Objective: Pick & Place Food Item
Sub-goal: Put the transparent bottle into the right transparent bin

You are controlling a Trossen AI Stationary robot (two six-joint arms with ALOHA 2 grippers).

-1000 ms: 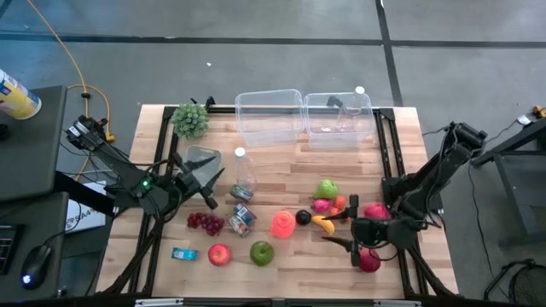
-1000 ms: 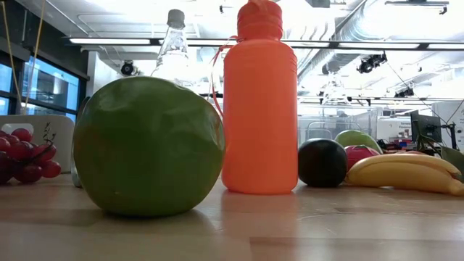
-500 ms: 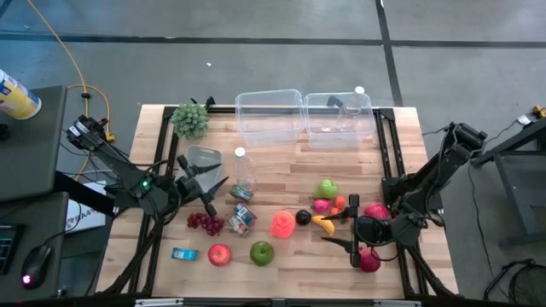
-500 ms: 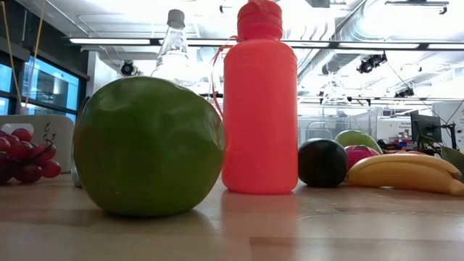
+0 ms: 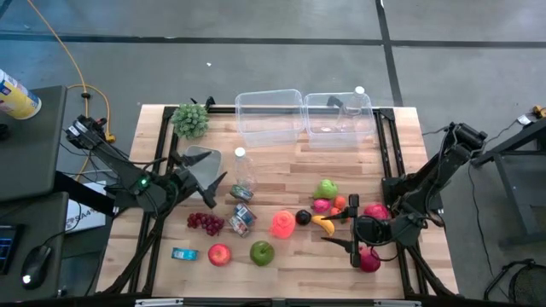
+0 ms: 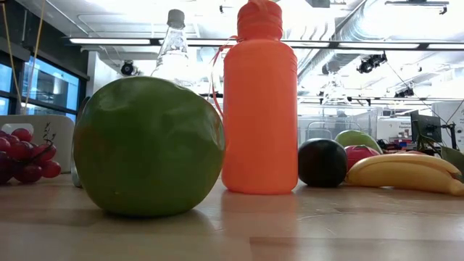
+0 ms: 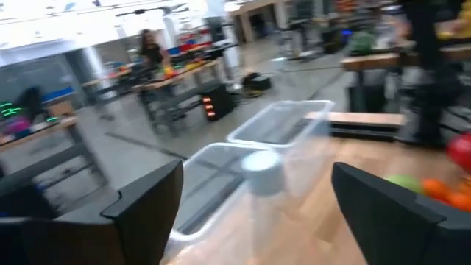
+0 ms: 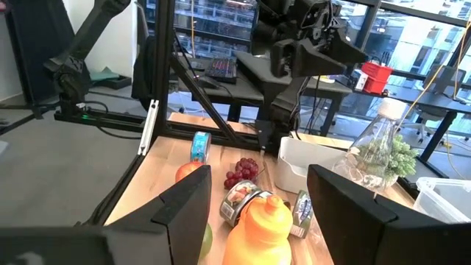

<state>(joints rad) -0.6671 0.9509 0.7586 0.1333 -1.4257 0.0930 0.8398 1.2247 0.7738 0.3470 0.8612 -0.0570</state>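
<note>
The left gripper [image 5: 201,175] hovers with fingers spread and nothing held, at about 9 o'clock on the table [image 5: 281,264], above a small tub [image 5: 201,159] — no food picked yet. The grapes [image 5: 205,223] lie just at 6 o'clock of it, likely the target. Next move: dip down over them and close. The right gripper [image 5: 348,230] waits released at 4 o'clock, near the banana [image 5: 323,224].

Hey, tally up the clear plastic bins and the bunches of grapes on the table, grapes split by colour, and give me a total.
clear rectangular plastic bins: 2
green grape bunch: 0
red grape bunch: 1
Total: 3
</note>
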